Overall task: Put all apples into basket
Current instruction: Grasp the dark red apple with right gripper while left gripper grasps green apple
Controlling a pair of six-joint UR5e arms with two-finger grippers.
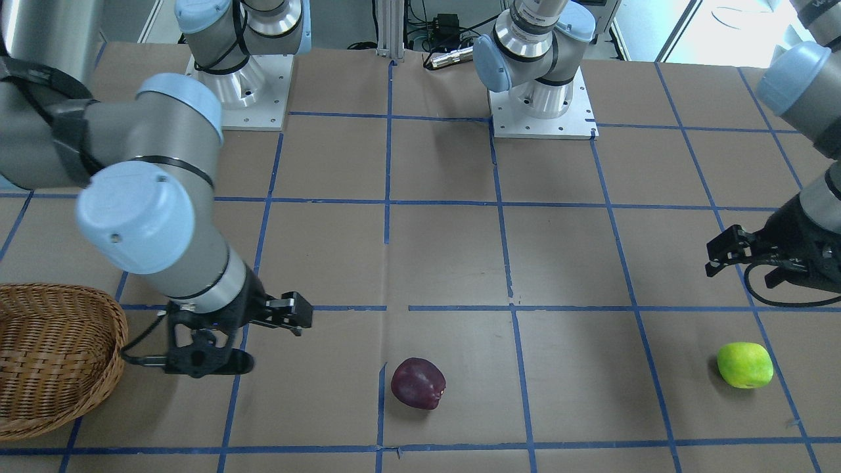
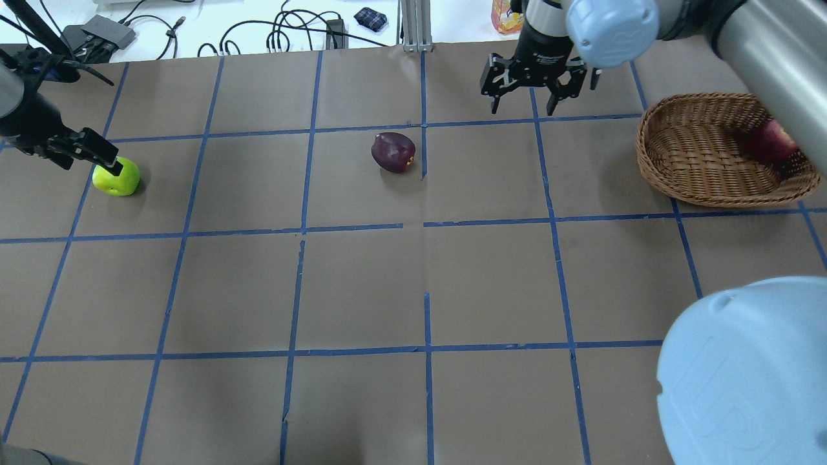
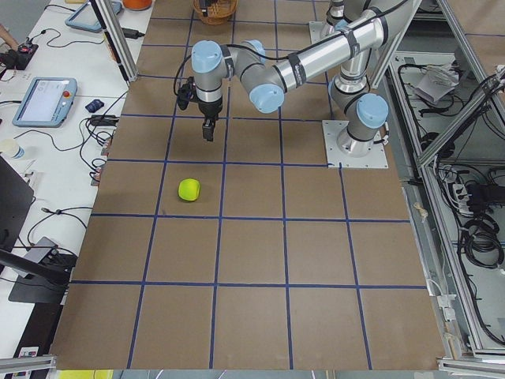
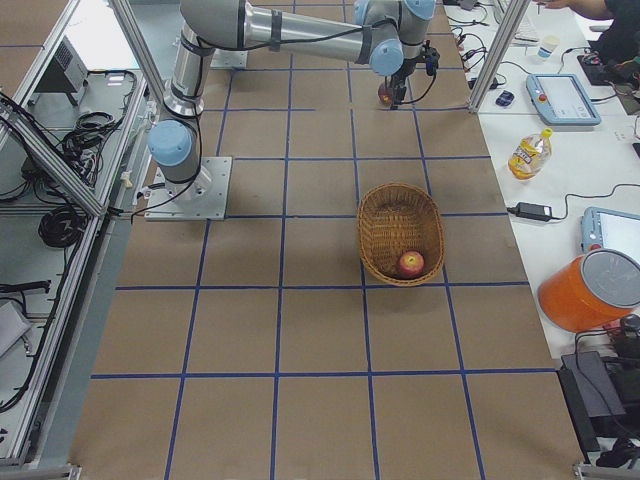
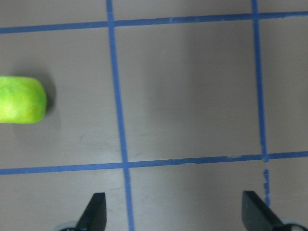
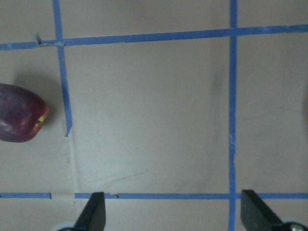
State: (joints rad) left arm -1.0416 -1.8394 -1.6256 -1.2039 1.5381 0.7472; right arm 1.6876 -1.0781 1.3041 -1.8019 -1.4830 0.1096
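Brown table point(image 2: 491, 284) — red apple point(image 2: 769, 141) in basket point(image 2: 685, 187); maroon apple point(image 2: 393, 152), green apple point(image 2: 117, 179) outside.

The shallow oval light-brown basket point(image 2: 691, 142) is rough woven wicker; the dark maroon apple point(image 2: 393, 152) is smooth, glossy; the brown desk point(image 2: 362, 290) looks matt, papery.

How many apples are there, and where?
3. The red apple lies in the basket; the maroon apple sits centrally on the table; the green apple at the robot's left.
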